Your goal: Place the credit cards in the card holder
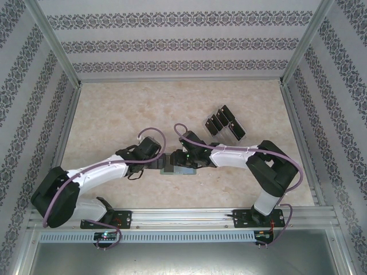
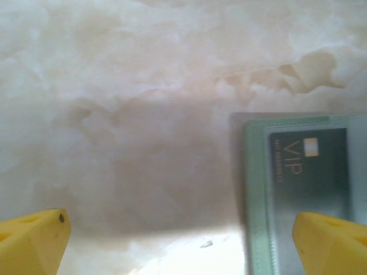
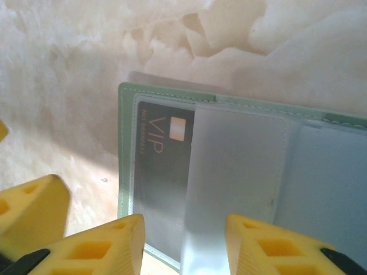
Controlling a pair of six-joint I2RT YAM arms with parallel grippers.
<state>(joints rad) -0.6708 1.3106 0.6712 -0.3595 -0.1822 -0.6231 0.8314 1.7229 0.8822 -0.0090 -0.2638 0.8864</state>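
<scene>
A staged robot test cell, lab-like: damask-patterned wall panels (image 1: 183, 40) fixed to bare aluminium framing (image 1: 55, 46) box in a marble-look worktop (image 1: 114, 114), and the left arm (image 1: 94, 172) and right arm (image 1: 235, 153) are bolted to a metal rail (image 1: 183, 217) at its near edge

Between the wide-spread fingers (image 2: 31, 240) of the left gripper (image 2: 180, 246) and ahead of them there is bare table (image 2: 143, 114) and part of the card holder. One finger overlaps the edge of the card holder (image 2: 252, 189). The right gripper (image 3: 186, 246) has its fingers (image 3: 269, 246) astride the holder's translucent flap (image 3: 241, 160). Another yellow finger (image 3: 28, 212) crowds just outside them, leaving a narrow gap. Well beyond both pairs of fingers stands a clear rack (image 1: 226, 123) of cards, with free table around it.
</scene>
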